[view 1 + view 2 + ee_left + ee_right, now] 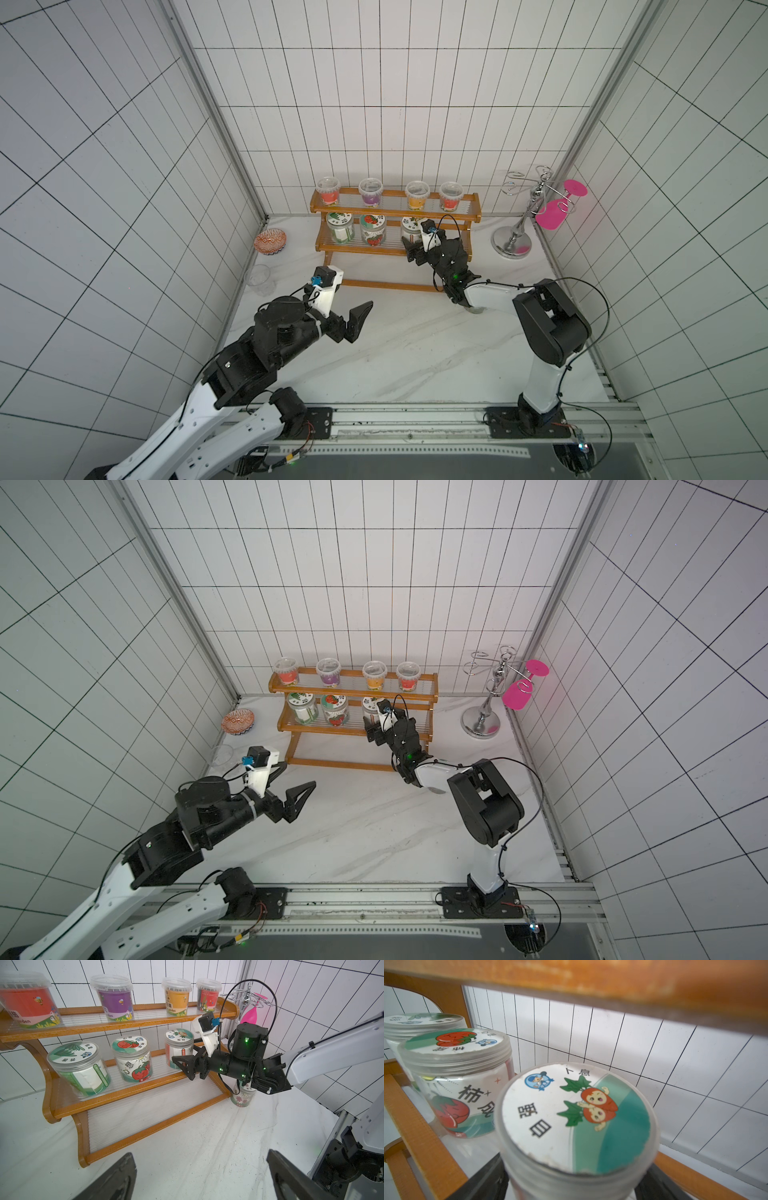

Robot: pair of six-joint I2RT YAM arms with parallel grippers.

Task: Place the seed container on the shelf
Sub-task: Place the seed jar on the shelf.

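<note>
My left arm reaches in from the near-left corner, elbow bent and forearm close to level. The left gripper (299,776) hangs above the table (395,353), in front of the shelf's left end, with its jaws wide apart and nothing in them.

My right arm rises from its base at the near right, folds at the elbow and stretches far-left to the middle tier of the shelf (390,286). The right gripper (184,1053) has a jaw on each side of the seed container (575,1118). The jaws are spread wide, but I cannot tell whether they press on it.

The seed container stands upright on the middle tier, the rightmost jar in that row, with its radish-picture lid under the top tier's front rail.

Counting from the left:
- One patterned bowl (270,242) sits by the left wall, with one clear cup (260,280) nearer to me.
- Four lidded cups (370,192) stand in a row on the top tier.
- Three jars stand on the middle tier: a leaf-lidded jar (340,227), a strawberry jar (372,229), then the seed container.
- One flower-printed jar (243,1098) stands on the table by the shelf's right end, partly hidden behind my right arm.
- One chrome stand (512,245) is at the far right, with one pink glass (550,216) hanging from it.
</note>
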